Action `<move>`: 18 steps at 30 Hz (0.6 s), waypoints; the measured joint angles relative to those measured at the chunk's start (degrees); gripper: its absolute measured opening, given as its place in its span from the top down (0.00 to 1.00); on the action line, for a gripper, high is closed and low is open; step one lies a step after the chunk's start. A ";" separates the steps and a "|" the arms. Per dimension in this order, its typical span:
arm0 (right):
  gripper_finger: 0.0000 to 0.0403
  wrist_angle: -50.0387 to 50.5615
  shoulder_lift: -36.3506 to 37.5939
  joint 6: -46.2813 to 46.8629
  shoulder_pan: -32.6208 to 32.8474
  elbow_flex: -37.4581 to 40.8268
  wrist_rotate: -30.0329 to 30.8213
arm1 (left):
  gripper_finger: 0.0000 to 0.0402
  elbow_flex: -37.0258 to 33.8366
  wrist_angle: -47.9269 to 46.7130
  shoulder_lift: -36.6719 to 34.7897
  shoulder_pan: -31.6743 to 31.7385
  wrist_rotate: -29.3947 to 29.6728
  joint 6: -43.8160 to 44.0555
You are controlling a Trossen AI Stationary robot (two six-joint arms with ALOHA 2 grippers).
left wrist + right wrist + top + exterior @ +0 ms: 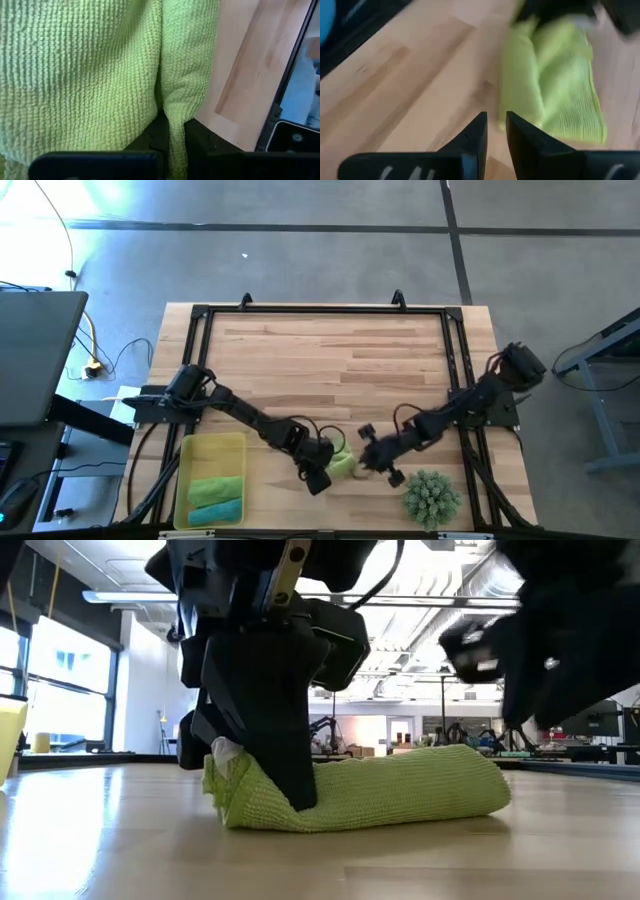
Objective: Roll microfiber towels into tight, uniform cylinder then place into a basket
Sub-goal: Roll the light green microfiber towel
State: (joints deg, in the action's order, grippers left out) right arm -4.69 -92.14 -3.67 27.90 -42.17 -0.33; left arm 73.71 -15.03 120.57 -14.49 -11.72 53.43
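left end effector (322, 471) clamped on the rolled lime towel (341, 465); right end effector (372, 458) beside the towel, fingers slightly apart, holding nothing.

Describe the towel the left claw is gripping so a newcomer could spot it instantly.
Start at the yellow basket at the table's near-left corner. Just right of it, the left claw pinches a rolled lime-green towel. It alone lies on bare wood, outside the basket.

rolled lime towel (380, 795) on table — two more in basket (188, 452).
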 joint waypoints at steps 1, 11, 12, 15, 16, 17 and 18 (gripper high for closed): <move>0.85 -0.81 -0.03 -2.50 1.31 0.00 1.36 | 0.96 0.00 0.02 0.02 0.27 -0.71 0.04; 0.70 -7.98 -4.28 -9.32 5.12 -0.04 9.92 | 0.96 -0.15 1.84 0.20 0.88 -0.90 0.93; 0.67 -8.23 -4.84 -9.26 5.12 -0.04 9.92 | 0.95 -0.15 1.83 0.20 0.89 -0.87 1.14; 0.59 -8.83 -6.42 -12.64 5.08 -0.04 11.15 | 0.95 -0.15 1.86 0.20 0.89 -0.57 1.47; 0.58 -8.86 -6.66 -13.46 5.10 -0.04 12.50 | 0.95 -0.16 1.95 0.20 0.89 -0.56 1.49; 0.57 -9.16 -6.91 -14.34 5.10 -0.04 13.80 | 0.95 -0.17 2.01 0.20 0.89 -0.53 1.49; 0.57 -9.02 -7.10 -14.91 5.12 -0.04 14.51 | 0.95 -0.17 2.09 0.20 0.89 -0.52 1.49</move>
State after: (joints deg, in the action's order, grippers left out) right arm -13.71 -99.24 -18.57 33.01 -42.22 14.18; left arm 73.54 -12.94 120.77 -13.61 -12.24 54.92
